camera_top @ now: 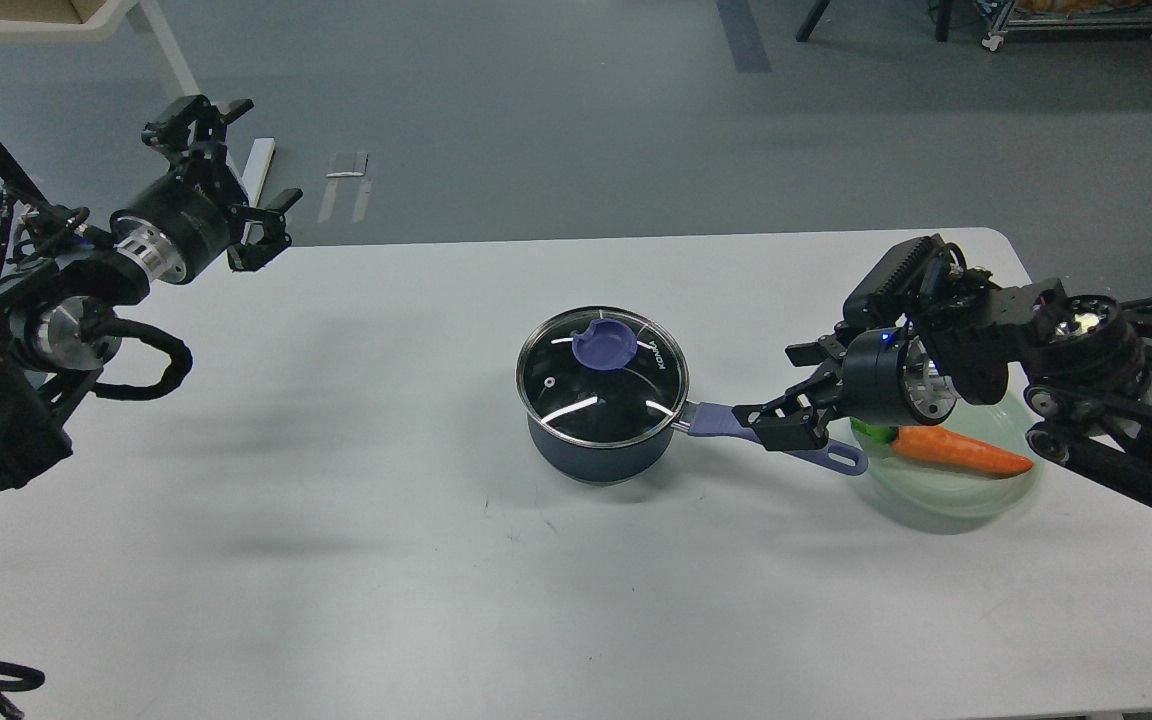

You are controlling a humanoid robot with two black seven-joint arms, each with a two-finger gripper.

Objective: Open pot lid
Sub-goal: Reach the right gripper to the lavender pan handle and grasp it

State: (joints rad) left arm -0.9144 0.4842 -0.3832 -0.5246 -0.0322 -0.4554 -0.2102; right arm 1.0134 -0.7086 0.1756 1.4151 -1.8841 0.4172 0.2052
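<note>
The lid (603,372) sits on the pot (599,440), mid-table. The right gripper (781,415), fingers wide, is at the handle (736,422); it is not gripping. The left gripper (236,180) spreads wide by the far left corner, and next must reach the knob (604,345).

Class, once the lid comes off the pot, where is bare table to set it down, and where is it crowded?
Bare table lies left of the pot and along the near edge. Right is crowded: right gripper at the handle, the green dish with its carrot.

right hand (774,398) covers part of the pot handle (726,420).
</note>
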